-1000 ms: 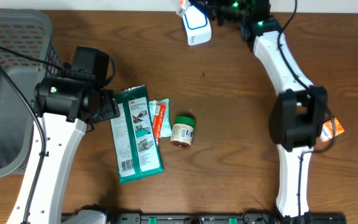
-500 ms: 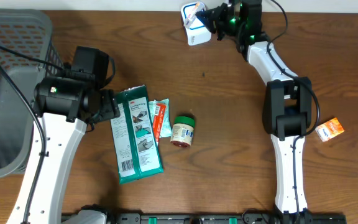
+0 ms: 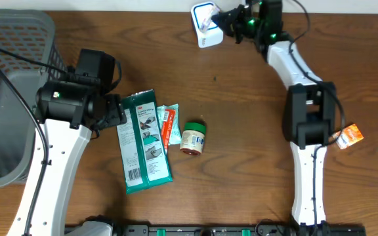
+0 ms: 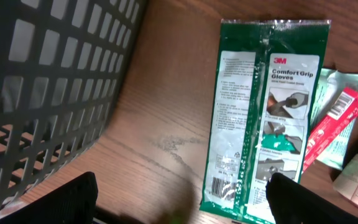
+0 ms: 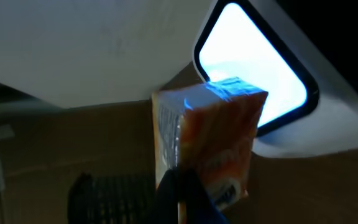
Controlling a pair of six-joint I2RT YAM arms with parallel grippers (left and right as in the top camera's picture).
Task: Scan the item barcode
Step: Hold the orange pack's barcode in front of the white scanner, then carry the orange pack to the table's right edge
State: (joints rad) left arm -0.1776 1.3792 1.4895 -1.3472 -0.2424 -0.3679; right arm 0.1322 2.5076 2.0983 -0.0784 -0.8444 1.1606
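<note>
My right gripper (image 5: 182,196) is shut on a small orange packet (image 5: 213,134) and holds it upright in front of the scanner's lit blue-white window (image 5: 257,65). From overhead, that gripper (image 3: 227,16) sits at the table's far edge, right beside the white scanner (image 3: 206,38). My left gripper (image 3: 113,111) hangs open over the wood, left of a green 3M glove pack (image 3: 146,141). In the left wrist view its dark fingers (image 4: 73,199) stand wide apart with bare table and part of the glove pack between them, and the glove pack (image 4: 263,112) shows a barcode at its lower end.
A grey mesh basket (image 3: 8,98) fills the left side. Beside the glove pack lie a red and pale-green sachet (image 3: 168,124) and a small green-lidded jar (image 3: 193,137). An orange box (image 3: 350,135) lies at the right, near the right arm's elbow.
The right arm's elbow and wrist have shifted only a little, keeping the packet at the scanner. The left arm has not moved.
</note>
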